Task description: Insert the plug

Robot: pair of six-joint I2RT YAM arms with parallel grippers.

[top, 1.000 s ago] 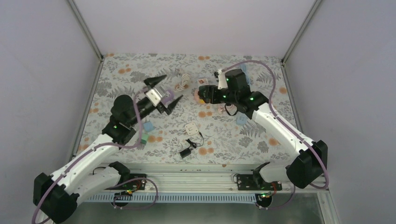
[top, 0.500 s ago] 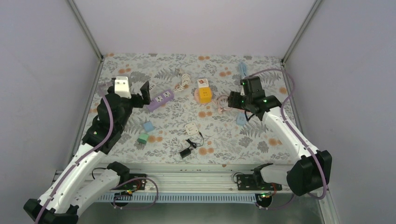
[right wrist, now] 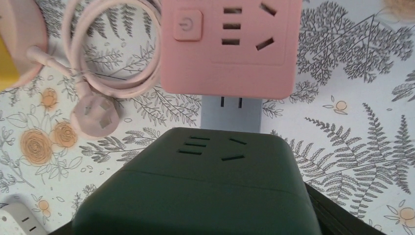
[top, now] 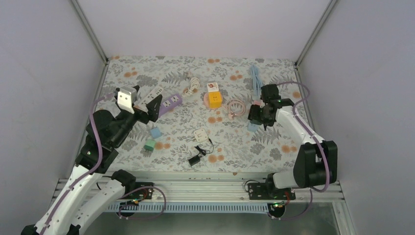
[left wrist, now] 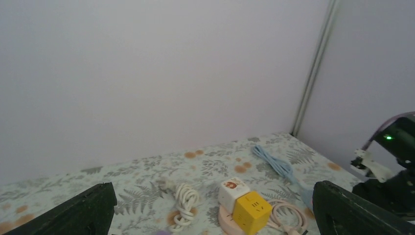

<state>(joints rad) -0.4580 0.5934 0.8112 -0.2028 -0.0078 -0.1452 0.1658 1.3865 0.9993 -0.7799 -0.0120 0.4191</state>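
Observation:
My right gripper [top: 256, 116] is over the right part of the mat, shut on a dark green socket block [right wrist: 205, 191] that fills the lower half of the right wrist view. Below it lie a pink socket cube [right wrist: 230, 44], a grey-blue socket block [right wrist: 231, 113] and a pink coiled cord [right wrist: 115, 58] ending in a pink plug [right wrist: 95, 115]. My left gripper [top: 145, 104] is open and empty, raised beside the purple power strip [top: 170, 101]. Its fingers [left wrist: 78, 213] frame a yellow and white socket cube [left wrist: 244, 205].
A white coiled cord [top: 193, 85], a blue cable [top: 255, 77], a white adapter [top: 199, 134], a black plug with cord [top: 195, 157], and small blue [top: 155, 132] and green [top: 149, 145] cubes lie on the floral mat. Walls enclose three sides.
My right gripper has moved right, from the yellow cube to the pink cord's right side. My left arm has drawn back left and turned, staying open.

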